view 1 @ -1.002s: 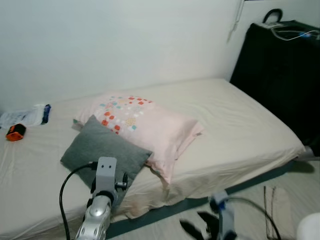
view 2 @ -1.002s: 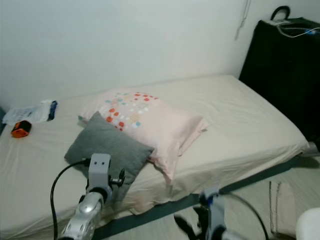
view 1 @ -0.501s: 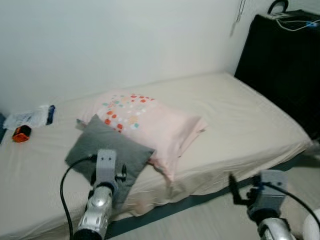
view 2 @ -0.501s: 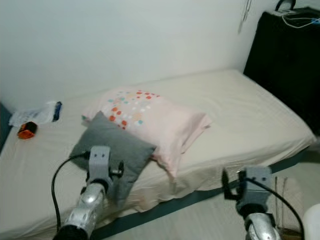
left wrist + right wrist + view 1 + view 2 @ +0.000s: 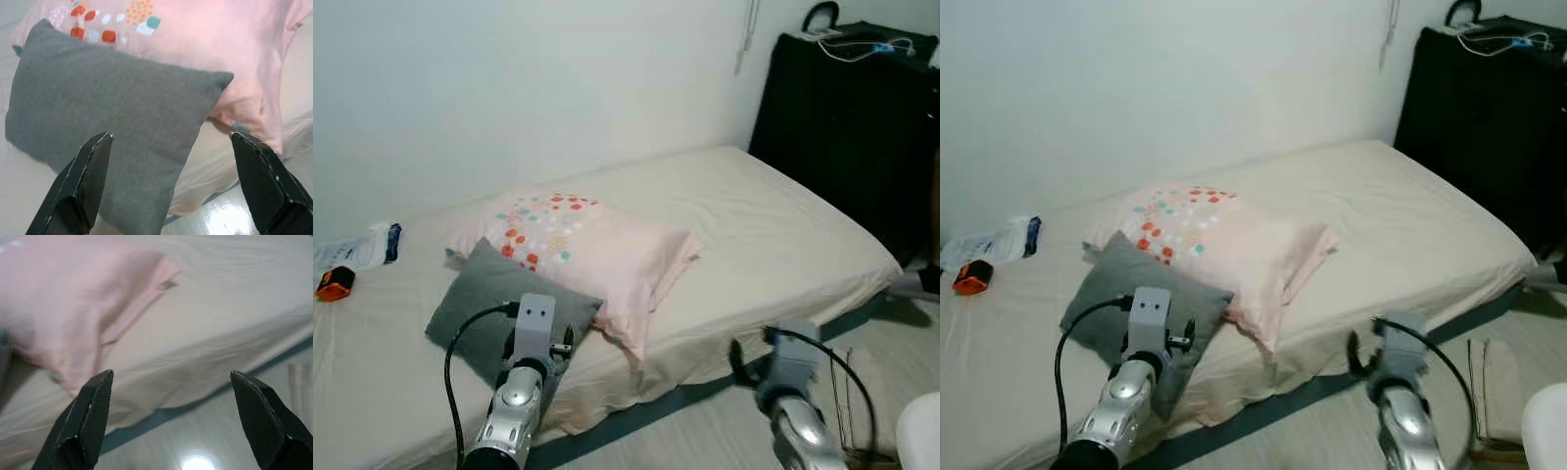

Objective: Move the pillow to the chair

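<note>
A grey pillow point(image 5: 480, 315) lies on the bed's near left, its far edge leaning on a bigger pink pillow point(image 5: 592, 250) printed with coloured dots. My left gripper point(image 5: 169, 136) hovers just above the grey pillow, open, with nothing between its fingers point(image 5: 93, 166). My right gripper point(image 5: 171, 374) is open too, held off the bed's front edge. It faces the pink pillow's point(image 5: 73, 318) near corner and the sheet's overhang. In the head views the right arm point(image 5: 1393, 364) stands over the floor in front of the bed.
The bed point(image 5: 783, 235) runs along a white wall. A black cabinet point(image 5: 847, 127) with cables on top stands at its right end. An orange item point(image 5: 333, 284) and a plastic packet point(image 5: 357, 250) lie at far left. A floor mat point(image 5: 867, 377) and a white object point(image 5: 920, 441) sit at bottom right.
The head camera has shifted. My right arm has moved mostly level to the bed's front edge. The left arm stays over the grey pillow.
</note>
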